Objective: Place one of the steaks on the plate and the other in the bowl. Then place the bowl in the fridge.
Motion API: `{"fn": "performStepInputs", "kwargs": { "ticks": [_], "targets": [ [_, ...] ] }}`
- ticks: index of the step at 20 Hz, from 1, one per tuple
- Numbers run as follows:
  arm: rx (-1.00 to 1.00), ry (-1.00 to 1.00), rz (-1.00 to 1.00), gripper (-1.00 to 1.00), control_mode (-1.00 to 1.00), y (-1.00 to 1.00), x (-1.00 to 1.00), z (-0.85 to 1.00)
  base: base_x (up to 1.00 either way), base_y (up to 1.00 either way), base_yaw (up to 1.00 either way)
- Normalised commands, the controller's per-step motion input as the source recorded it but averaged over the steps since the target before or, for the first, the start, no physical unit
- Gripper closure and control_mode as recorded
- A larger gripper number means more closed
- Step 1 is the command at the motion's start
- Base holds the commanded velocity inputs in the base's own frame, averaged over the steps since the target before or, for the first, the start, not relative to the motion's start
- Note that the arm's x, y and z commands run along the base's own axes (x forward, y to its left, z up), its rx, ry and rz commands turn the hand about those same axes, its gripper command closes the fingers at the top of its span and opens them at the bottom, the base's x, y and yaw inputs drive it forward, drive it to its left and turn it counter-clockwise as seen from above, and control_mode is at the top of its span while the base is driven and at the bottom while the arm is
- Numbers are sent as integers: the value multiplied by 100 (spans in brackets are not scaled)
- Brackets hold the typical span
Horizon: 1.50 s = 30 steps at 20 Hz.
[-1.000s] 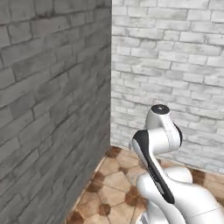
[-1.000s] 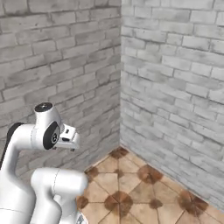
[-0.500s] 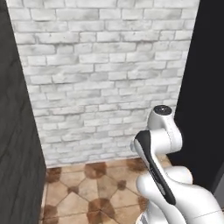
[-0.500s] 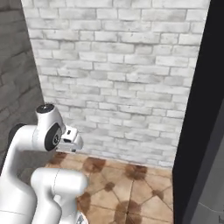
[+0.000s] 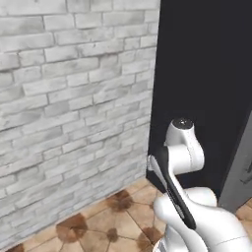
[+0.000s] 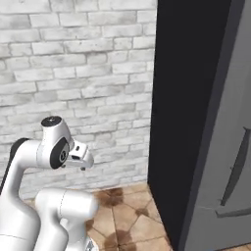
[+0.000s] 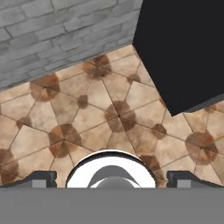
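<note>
Since half a second ago both base views have swung to the right, because the base is turning: the brick wall that was filling the frame is now sitting to the left, and the fridge (image 5: 202,83) is taking up the right. It is standing tall and dark charcoal against the pale brick wall (image 5: 74,113), its closed door (image 6: 220,147) showing grey with a long handle (image 6: 238,166) in the right base view. In the hand view its dark side is reaching down to the patterned tile floor (image 7: 87,113). The arm (image 5: 179,152) is sitting folded close over the base, and the gripper (image 7: 111,179) is pointing down at the tiles, its fingertips (image 7: 41,178) standing wide apart with nothing between them.
</note>
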Motion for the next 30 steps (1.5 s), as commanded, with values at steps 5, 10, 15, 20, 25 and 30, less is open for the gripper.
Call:
{"fn": "performStepInputs", "kwargs": {
  "ticks": [5,10,15,20,25,30],
  "targets": [
    [0,0,0,-100,100,0,0,0,-35,-7,-50],
    [0,0,0,-100,100,0,0,0,-52,-46,-17],
    [0,0,0,-100,100,0,0,0,-18,-61,0],
    [0,0,0,-100,100,0,0,0,8,-100,1],
    [0,0,0,-100,100,0,0,0,0,-95,0],
    [0,0,0,-100,100,0,0,0,1,-76,0]
  ]
}}
